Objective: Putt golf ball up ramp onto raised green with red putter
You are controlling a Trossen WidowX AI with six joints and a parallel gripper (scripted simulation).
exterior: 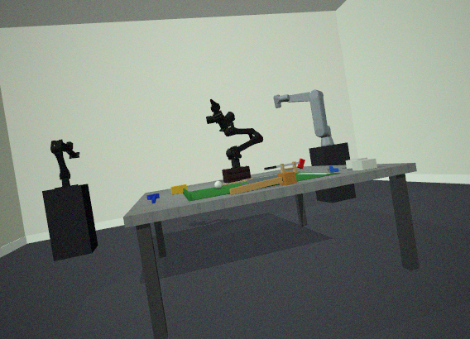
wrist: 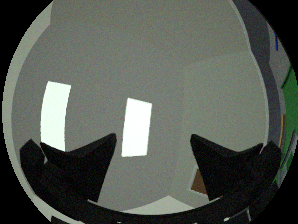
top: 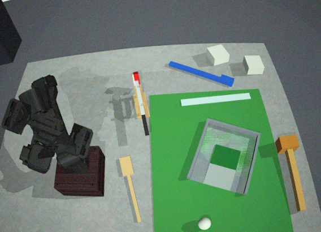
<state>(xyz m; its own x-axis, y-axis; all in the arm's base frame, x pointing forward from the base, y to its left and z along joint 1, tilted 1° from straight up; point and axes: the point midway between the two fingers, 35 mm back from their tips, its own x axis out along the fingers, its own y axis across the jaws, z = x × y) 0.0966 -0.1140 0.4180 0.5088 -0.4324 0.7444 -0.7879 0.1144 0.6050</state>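
Note:
The red putter [top: 139,98] [exterior: 301,164] lies raised on a wooden stand [top: 145,105] left of the green mat [top: 166,149], its red head at the back and black grip toward the front. The white golf ball [top: 204,223] [exterior: 218,184] sits on the mat near its front edge. The pale ramp [top: 218,177] leads up to the dark raised green [top: 226,157] inside a grey-walled frame [top: 198,150]. My gripper [exterior: 213,104] [wrist: 154,138] is open and empty, high above the table's left side, pointing up and away from the putter.
A blue stick [top: 198,71], a pale bar [top: 216,99] and two white blocks [top: 218,55] [top: 254,65] lie toward the back. An orange mallet [top: 295,177] [exterior: 256,186] lies at the right. A tan paddle [top: 126,166] lies between my dark red base [top: 80,186] and the mat.

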